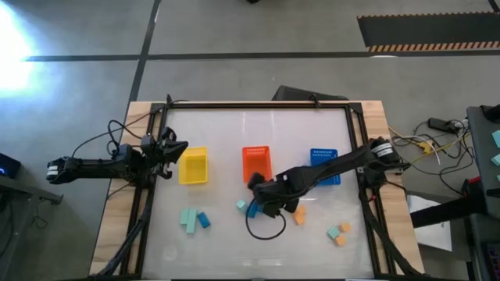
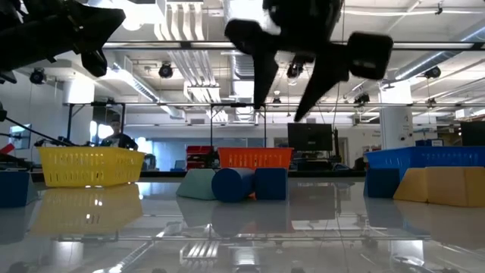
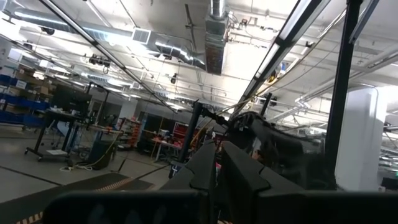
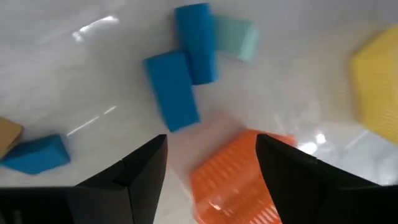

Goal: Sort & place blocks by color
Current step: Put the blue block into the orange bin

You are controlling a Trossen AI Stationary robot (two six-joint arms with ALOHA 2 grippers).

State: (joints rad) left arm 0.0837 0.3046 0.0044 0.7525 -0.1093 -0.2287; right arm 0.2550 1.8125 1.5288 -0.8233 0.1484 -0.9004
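— What's around you?

— A glossy white table [image 1: 258, 250] in a big workshop with ceiling ducts and lights. Three baskets stand in a row across it: yellow basket [image 1: 193, 166], orange basket [image 1: 255, 164], blue basket [image 1: 323, 166].

— And your right pincer?

— My right gripper [image 1: 255, 201] hangs above the table just in front of the orange basket, fingers [image 4: 144, 163] partly open, nothing between them. Below it lie two blue blocks [image 4: 173, 90] touching each other, with a teal block [image 4: 236, 37] against the far one.

— Other blocks?

— A teal-and-blue cluster [image 1: 194, 219] sits in front of the yellow basket. An orange block [image 1: 298, 215] lies just beside my arm, and a small group of teal and orange ones [image 1: 339, 232] lies in front of the blue basket, apart from the rest.

— The left one?

— My left gripper [image 1: 173, 150] waits at the table's left edge, beside the yellow basket. Its fingers seem nearly together; I cannot tell for sure.
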